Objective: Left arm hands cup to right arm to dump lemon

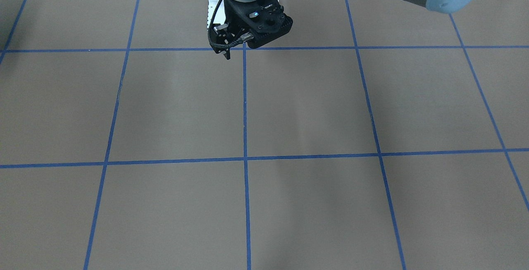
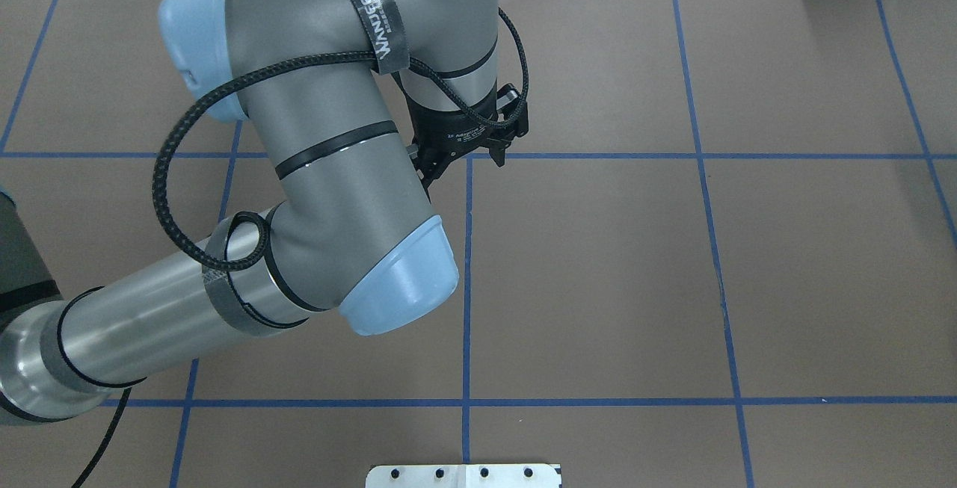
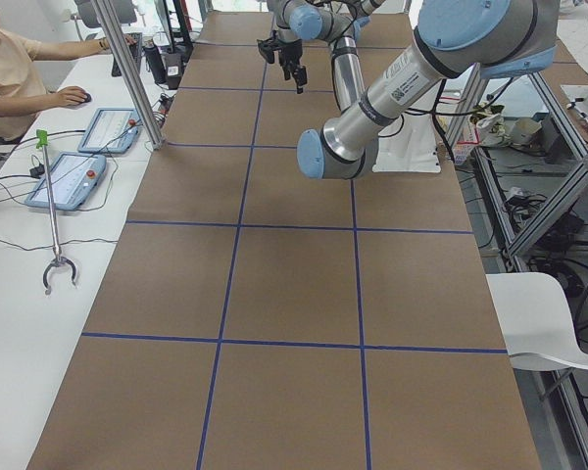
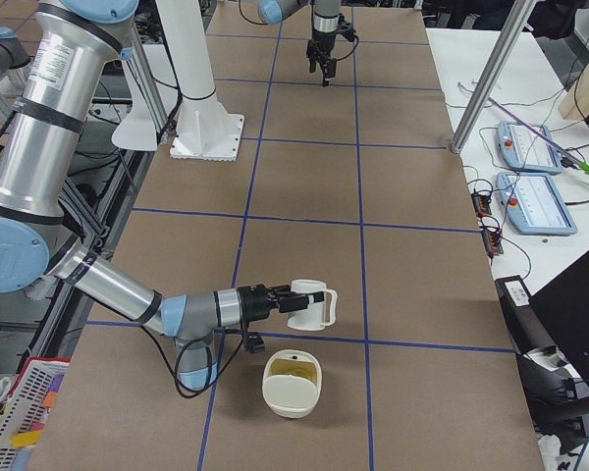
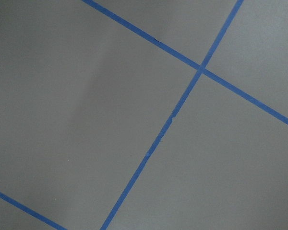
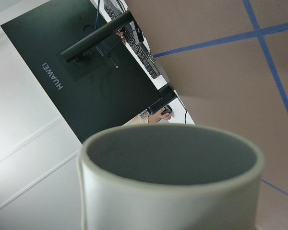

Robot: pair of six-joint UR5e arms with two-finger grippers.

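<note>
The cup (image 4: 309, 306) is seen off the counter (image 4: 412, 294), near its end on the robot's right and about midway between the robot's edge and the operators' edge. It is at the tip of the right hand (image 4: 283, 300) and, as far as can be told, is tipped over. Just below and beside it a white container (image 4: 275, 394) rests on the counter, and the lemon (image 4: 294, 371) lies inside. The right hand's fingers are closed on the cup. The left hand (image 2: 464, 167) is spread and empty, and is held over a crossing of tape lines (image 5: 173, 120) well apart from the cup.

The hand-over is therefore judged done, and the dump as well. At most, setting the cup down may be left.

Cup, container and lemon are shown together only in the right side view. The right wrist view adds the cup's (image 6: 173, 191) grey inside, where no lemon is seen in the part shown. In the overhead, front and left side views neither cup, container nor lemon is shown. The spread of the left hand is read from the front and left side views.
</note>
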